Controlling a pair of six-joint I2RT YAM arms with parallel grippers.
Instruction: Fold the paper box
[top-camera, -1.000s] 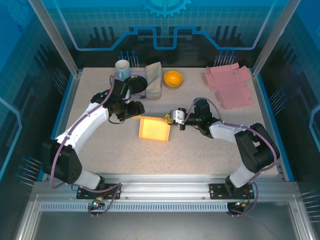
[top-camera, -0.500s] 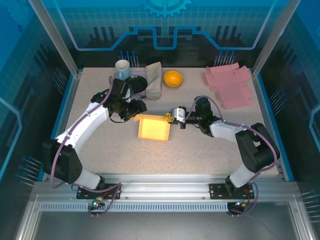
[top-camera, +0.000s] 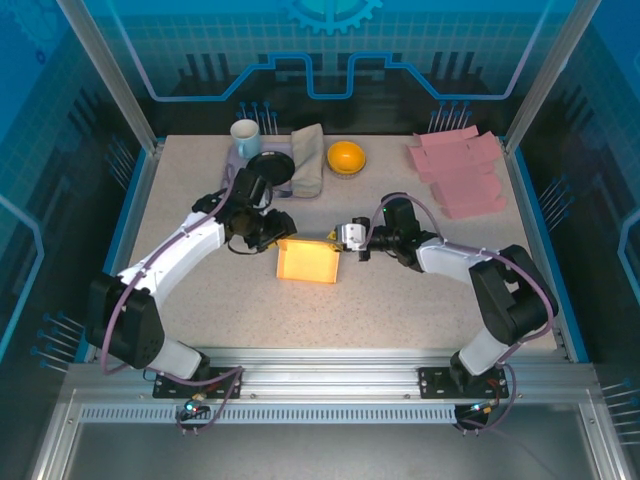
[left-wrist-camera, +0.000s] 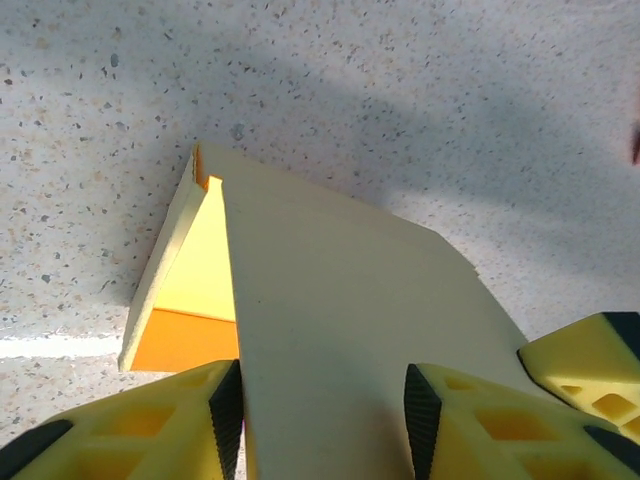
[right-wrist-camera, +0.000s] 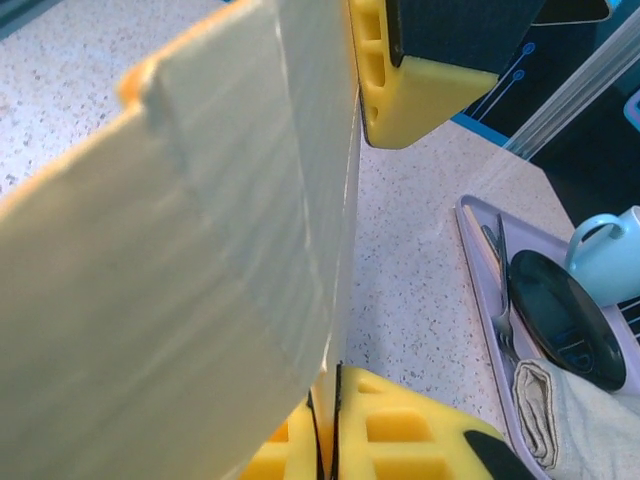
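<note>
Paper box (top-camera: 308, 262): yellow-orange, partly folded, lying near the middle of the desk (top-camera: 400, 310) between the two arms, its open face up.

Left gripper (top-camera: 275, 232): at the box's far-left corner. In the left wrist view its jaws stand apart over the face of a pale upright flap (left-wrist-camera: 330, 300). One pad lines up with the flap's left edge and the other sits in front of the flap. An orange inner wall shows to the left of the flap.

Right gripper (top-camera: 337, 238): at the box's far-right corner. In the right wrist view its jaws are closed on a thin panel of the box, seen edge-on, with the card pinched between the two yellow fingers (right-wrist-camera: 400, 435).

Far left of desk: lilac tray (top-camera: 285, 158) carrying a pale blue mug (top-camera: 245, 133), a dark plate (top-camera: 268, 165) and a folded beige cloth (top-camera: 308, 160). An orange bowl (top-camera: 346, 157) stands just beside the tray.

Far right: stack of flat pink box blanks (top-camera: 458, 172), well apart from both grippers.
</note>
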